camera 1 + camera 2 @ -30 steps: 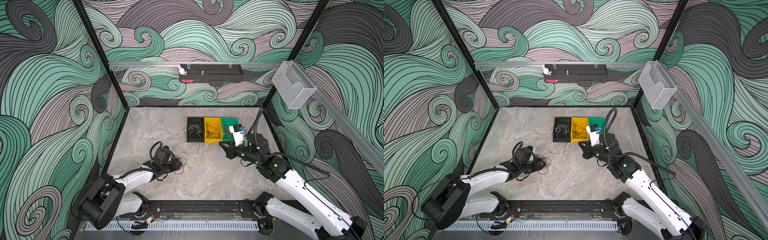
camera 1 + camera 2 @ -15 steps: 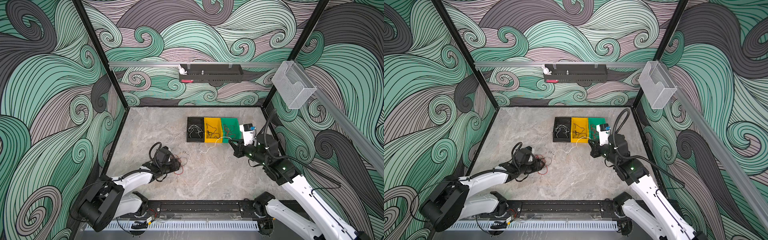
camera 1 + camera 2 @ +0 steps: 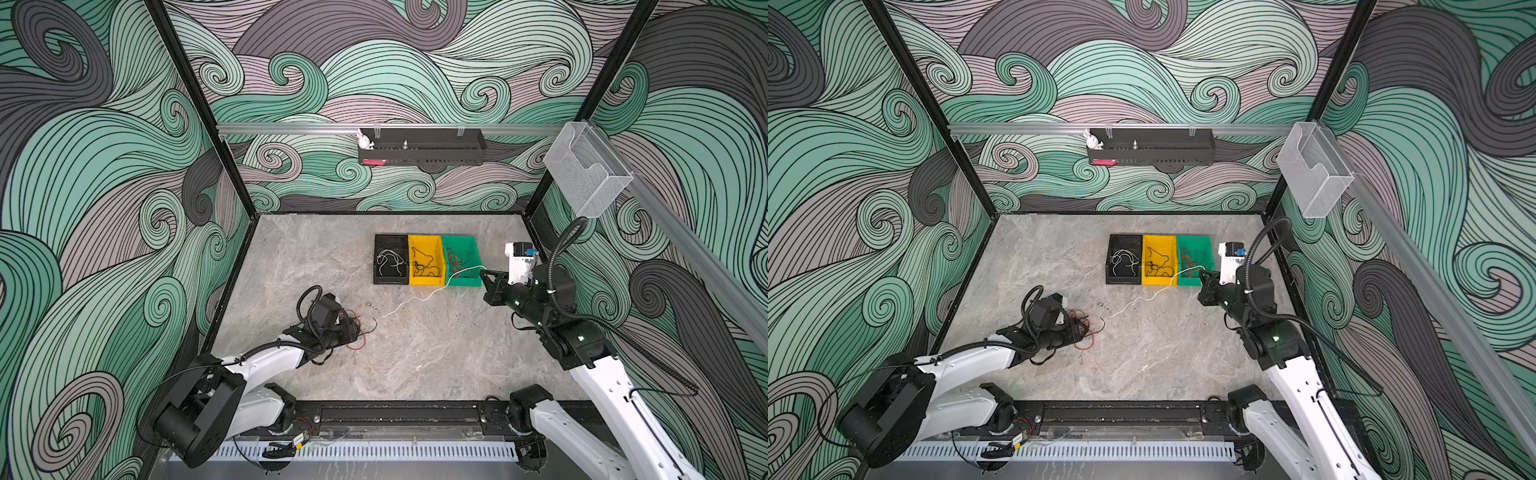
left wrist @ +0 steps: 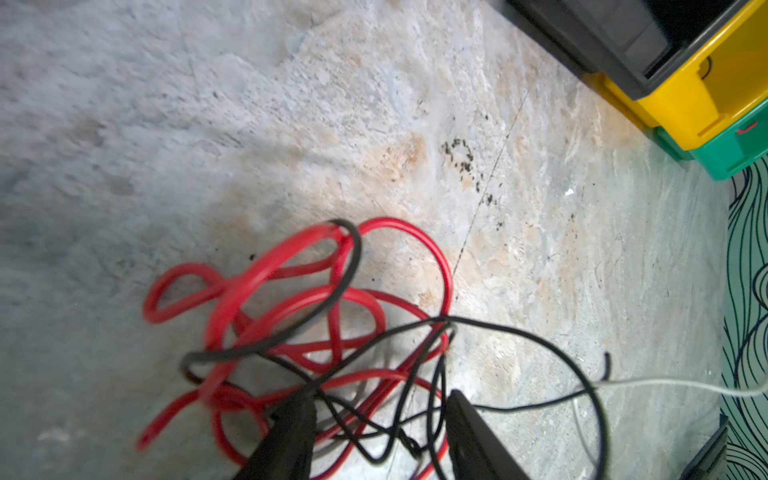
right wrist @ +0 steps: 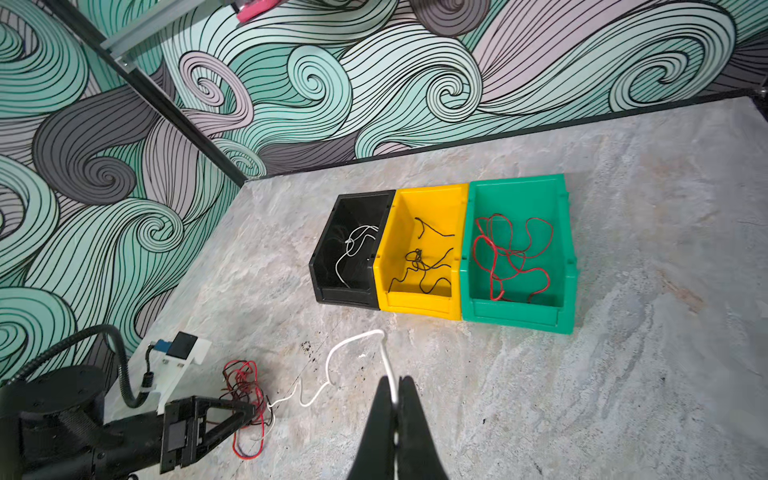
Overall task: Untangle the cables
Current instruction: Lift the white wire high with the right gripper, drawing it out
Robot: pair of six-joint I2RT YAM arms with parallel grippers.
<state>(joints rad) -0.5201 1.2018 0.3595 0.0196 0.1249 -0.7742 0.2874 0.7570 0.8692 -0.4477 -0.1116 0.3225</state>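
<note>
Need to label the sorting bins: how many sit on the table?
3, side by side in one row near the table's back: black bin left, yellow bin middle, green bin right in both top views. None appears hidden.

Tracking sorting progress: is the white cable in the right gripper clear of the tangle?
No: the white cable runs from the shut right gripper into the red-black tangle by the left gripper.

Bins: black plastic bin (image 3: 390, 281) left, yellow plastic bin (image 3: 427, 281) middle, green plastic bin (image 3: 463, 282) right, touching.
Tangle: red and black wire tangle (image 5: 245, 384) before the bins, leftward.
Strand: thin white wire (image 3: 419, 298) between tangle and green bin.
</note>
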